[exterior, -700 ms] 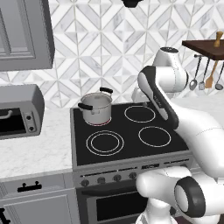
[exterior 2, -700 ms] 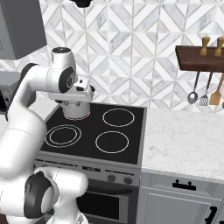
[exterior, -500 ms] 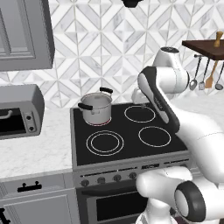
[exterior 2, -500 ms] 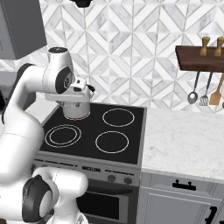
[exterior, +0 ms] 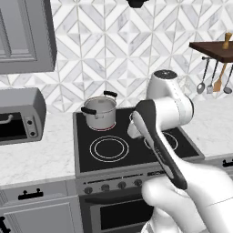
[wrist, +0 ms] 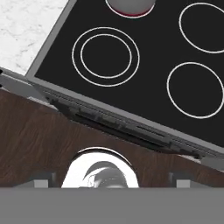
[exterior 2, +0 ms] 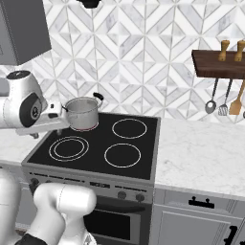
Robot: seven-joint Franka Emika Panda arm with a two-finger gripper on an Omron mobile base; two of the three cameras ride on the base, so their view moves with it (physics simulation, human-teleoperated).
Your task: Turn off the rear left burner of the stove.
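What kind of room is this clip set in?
A rendered home kitchen, most likely: a black glass stove carrying a steel pot, a toaster oven on the marble counter, and utensils hanging under a wooden shelf.

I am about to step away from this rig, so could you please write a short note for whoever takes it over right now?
Pincer: its tips rise at the bottom of the hand view; open or shut cannot be told. It looks down over the stove's front edge and holds nothing visible.
Things: the steel pot sits on the rear left burner, whose ring shows red around the pot's base. The knobs run along the stove's grey front panel.
Done: nothing yet; no knob is touched, and the red ring suggests the burner is on.
Left: bring the pincer down to the front panel, find the rear left burner's knob and turn it off.
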